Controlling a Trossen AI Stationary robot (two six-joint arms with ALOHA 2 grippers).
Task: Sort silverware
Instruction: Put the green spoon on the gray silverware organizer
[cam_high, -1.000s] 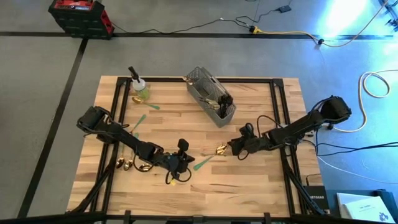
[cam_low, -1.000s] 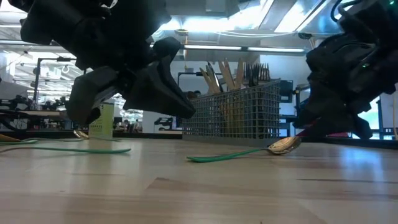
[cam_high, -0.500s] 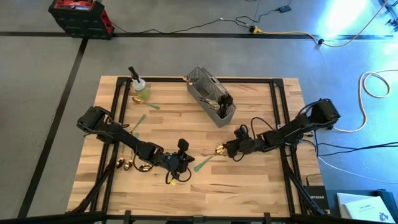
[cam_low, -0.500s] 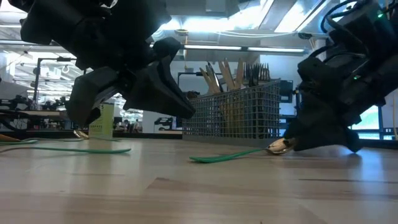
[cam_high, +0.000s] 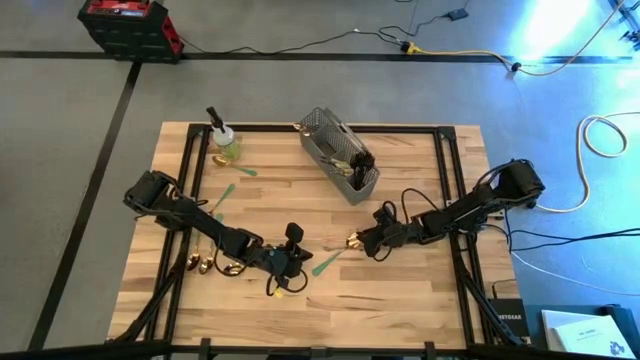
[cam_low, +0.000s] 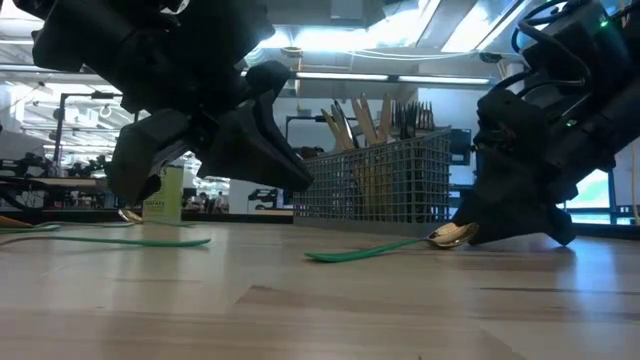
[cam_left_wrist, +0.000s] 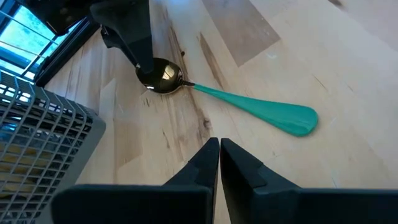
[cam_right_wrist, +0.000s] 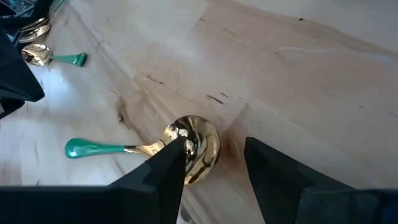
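Right gripper (cam_right_wrist: 211, 165) fingers spread astride gold spoon bowl (cam_right_wrist: 194, 149), wrist view only

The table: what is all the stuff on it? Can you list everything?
Green-handled gold spoon: one, table middle, bowl at the right gripper.
Other green-handled pieces: a few, left side of the table.
Gold spoons: about three, near the left arm.
Wire-mesh caddy: one, grey, far middle, holding gold and dark silverware.
Spray bottle: one, green liquid, far left corner.
Table: one, light wood.
Left gripper: shut, empty, near the spoon's handle.
Right gripper: open, one finger on the spoon's bowl.
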